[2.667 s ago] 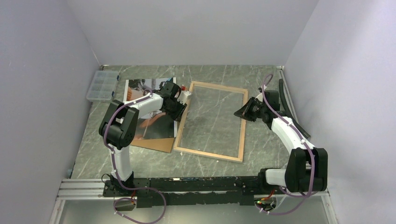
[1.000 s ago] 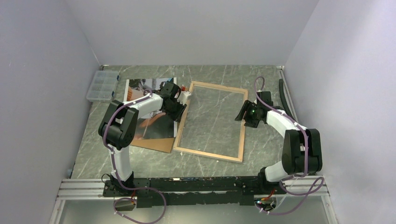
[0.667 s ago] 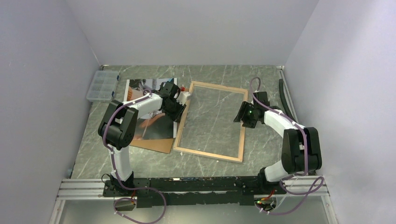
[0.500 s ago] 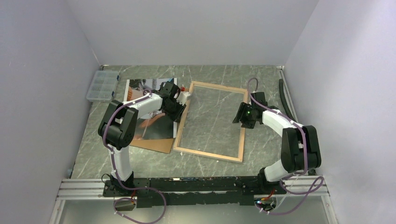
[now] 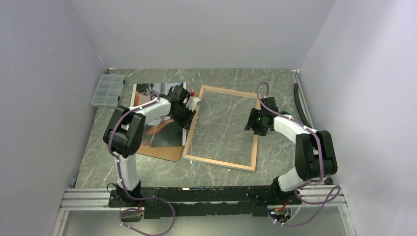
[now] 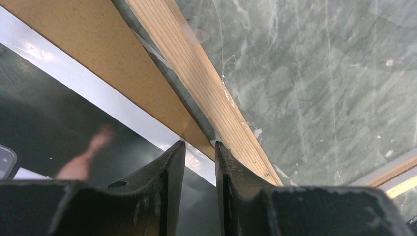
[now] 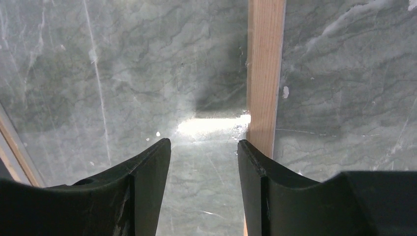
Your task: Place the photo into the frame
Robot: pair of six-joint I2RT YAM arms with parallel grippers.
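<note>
1. Here the glossy photo [image 6: 44, 113] lies on brown fibreboard [image 6: 98, 44], left of the frame [image 5: 220, 163].
2. We see the frame, wood-rimmed and clear-paned, flat on the marbled desk [image 5: 246, 78].
3. Our left fingers [image 6: 167, 172], narrowly apart, sit where fibreboard meets frame; we cannot tell whether they grip.
4. Our right fingers [image 7: 147, 172] gape above the frame.

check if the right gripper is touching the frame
Cannot tell. Right wrist view: right gripper open over the frame, one finger overlapping its rim, height unclear.

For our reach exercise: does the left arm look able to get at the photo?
Probably yes: the left end effector is at the edge of the photo, beside the frame, with nothing lying on it.
</note>
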